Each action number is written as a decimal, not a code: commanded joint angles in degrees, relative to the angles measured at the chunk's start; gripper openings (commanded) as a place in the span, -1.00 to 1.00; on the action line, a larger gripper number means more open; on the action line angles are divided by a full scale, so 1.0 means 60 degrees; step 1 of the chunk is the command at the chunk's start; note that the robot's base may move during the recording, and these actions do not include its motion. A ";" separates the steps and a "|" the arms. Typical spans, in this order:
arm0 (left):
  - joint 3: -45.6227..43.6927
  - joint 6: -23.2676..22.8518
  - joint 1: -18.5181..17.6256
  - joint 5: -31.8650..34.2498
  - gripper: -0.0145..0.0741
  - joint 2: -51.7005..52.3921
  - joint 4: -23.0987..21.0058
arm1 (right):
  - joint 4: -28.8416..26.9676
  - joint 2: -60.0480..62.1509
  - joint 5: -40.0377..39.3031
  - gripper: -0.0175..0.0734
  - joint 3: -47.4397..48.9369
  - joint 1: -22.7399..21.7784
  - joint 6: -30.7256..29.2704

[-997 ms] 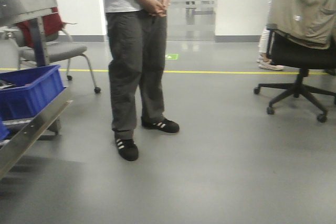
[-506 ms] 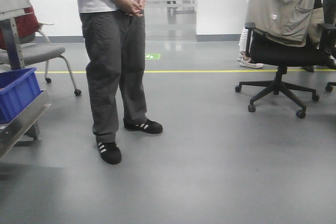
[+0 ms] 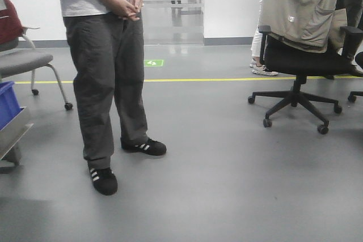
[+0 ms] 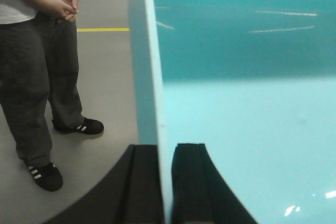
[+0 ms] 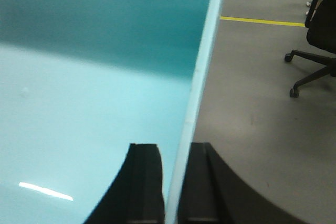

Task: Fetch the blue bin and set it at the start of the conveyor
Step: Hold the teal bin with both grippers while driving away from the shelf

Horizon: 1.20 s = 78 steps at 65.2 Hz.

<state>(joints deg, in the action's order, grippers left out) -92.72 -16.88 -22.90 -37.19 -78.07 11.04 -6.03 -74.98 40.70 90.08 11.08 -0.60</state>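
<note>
While both arms carry it by opposite side walls, the blue bin fills most of each wrist view with its smooth pale aqua inside, and the grey floor shows beyond its thin rim. The left fingers are clenched on the bin's left wall, one black finger inside the tub and the other outside it, with the wall pressed between them. The right fingers grasp the opposite wall the same way, one inside and one on the floor side.

Just past the bin's left wall stands a person in a white shirt, dark grey trousers and black sneakers with white stripes, hands clasped in front. The front view shows this person left of centre.

To the right, a black office chair on castors has a beige jacket draped over its back. A yellow line runs across the floor behind both, with a green floor marker just beyond it. White shoes of someone else show behind the office chair.

At the far left, a grey chair holds a red bag. Nearer the camera, the corner of a royal-blue bin sits above a stainless steel shelf rail.
</note>
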 commanded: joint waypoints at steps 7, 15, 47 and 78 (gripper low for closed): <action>-0.0064 0.0017 -0.0022 0.0610 -0.92 0.0080 -0.0211 | -0.0131 0.0133 -0.0651 -0.95 0.0022 0.0003 -0.0231; -0.0064 0.0017 -0.0022 0.0610 -0.92 0.0080 -0.0211 | -0.0131 0.0133 -0.0651 -0.95 0.0022 0.0003 -0.0231; -0.0064 0.0017 -0.0022 0.0610 -0.92 0.0080 -0.0211 | -0.0131 0.0133 -0.0651 -0.95 0.0022 0.0003 -0.0231; -0.0064 0.0017 -0.0022 0.0610 -0.92 0.0080 -0.0211 | -0.0131 0.0133 -0.0651 -0.95 0.0022 0.0003 -0.0231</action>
<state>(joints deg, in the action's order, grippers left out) -92.72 -16.88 -22.90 -37.19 -78.07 11.04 -6.03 -74.98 40.59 90.08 11.08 -0.60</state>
